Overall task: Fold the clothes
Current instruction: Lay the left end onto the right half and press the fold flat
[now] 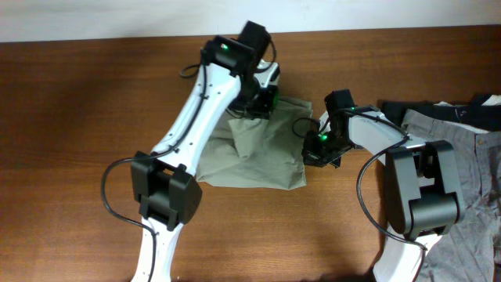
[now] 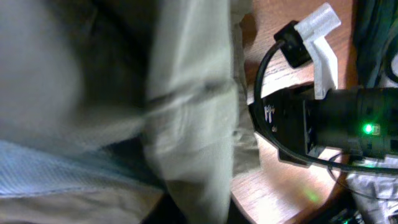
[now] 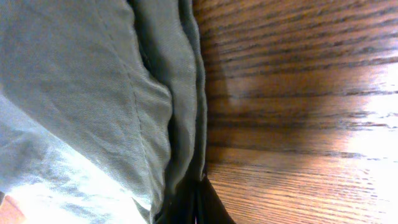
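The pale khaki-olive shorts (image 1: 252,153) lie partly folded on the table's middle. My left gripper (image 1: 263,102) is at their far edge and is shut on the cloth. The left wrist view is filled with blurred khaki fabric (image 2: 186,93), with light-blue lining (image 2: 56,168) at the lower left. My right gripper (image 1: 316,150) is at the shorts' right edge. In the right wrist view its dark fingertips (image 3: 194,208) pinch the folded khaki hem (image 3: 180,93). Grey trousers (image 1: 470,180) and a black garment (image 1: 427,108) lie at the right.
The brown wooden table (image 1: 70,117) surrounds the shorts, with bare wood at the left and front. The right arm's body with a green light (image 2: 367,129) shows close by in the left wrist view. Both arm bases stand at the front edge.
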Action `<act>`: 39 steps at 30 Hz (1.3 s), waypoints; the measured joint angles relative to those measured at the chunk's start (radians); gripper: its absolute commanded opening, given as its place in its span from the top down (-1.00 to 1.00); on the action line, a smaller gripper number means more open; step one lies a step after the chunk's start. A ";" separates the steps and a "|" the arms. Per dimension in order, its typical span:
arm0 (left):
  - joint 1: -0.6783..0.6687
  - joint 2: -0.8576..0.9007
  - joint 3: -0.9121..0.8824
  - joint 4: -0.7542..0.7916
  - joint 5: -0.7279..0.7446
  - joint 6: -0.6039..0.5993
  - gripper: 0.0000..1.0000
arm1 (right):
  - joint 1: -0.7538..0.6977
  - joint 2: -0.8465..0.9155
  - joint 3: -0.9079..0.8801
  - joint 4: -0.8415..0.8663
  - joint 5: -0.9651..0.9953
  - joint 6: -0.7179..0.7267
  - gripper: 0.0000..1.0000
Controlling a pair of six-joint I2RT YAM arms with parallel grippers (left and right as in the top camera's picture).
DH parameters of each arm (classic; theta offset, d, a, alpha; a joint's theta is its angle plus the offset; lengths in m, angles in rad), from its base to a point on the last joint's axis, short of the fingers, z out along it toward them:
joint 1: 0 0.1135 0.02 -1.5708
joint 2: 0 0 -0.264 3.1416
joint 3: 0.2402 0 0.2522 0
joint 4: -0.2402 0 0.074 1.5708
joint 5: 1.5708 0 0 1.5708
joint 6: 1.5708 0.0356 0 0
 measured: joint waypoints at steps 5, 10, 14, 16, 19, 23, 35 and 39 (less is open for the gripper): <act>-0.056 0.000 -0.055 0.051 -0.008 -0.025 -0.09 | 0.000 0.000 -0.001 0.000 -0.004 0.000 0.92; -0.022 0.000 -0.054 -0.014 -0.008 -0.023 -0.10 | -0.017 0.000 0.006 -0.131 0.002 -0.039 0.81; 0.129 0.000 -0.028 -0.143 -0.062 0.037 -0.01 | -0.114 -0.089 0.087 -0.219 0.004 -0.230 0.49; 0.201 0.000 -0.028 -0.142 -0.092 0.080 0.21 | -0.102 -0.225 0.129 -0.200 -0.045 -0.332 0.23; 0.245 0.000 -0.028 -0.133 -0.107 0.133 0.39 | -0.036 -0.285 0.148 -0.183 -0.079 -0.375 0.23; 0.246 0.000 -0.180 -0.033 -0.080 0.227 0.71 | 0.122 -0.182 0.129 -0.123 -0.075 -0.336 0.80; 0.254 0.000 -0.599 0.114 -0.023 0.273 0.96 | 0.147 0.038 0.117 -0.302 0.116 -0.080 0.92; 0.284 0.002 -0.400 -0.074 -0.046 0.280 0.95 | 0.105 -0.093 0.150 -0.293 0.190 -0.144 0.92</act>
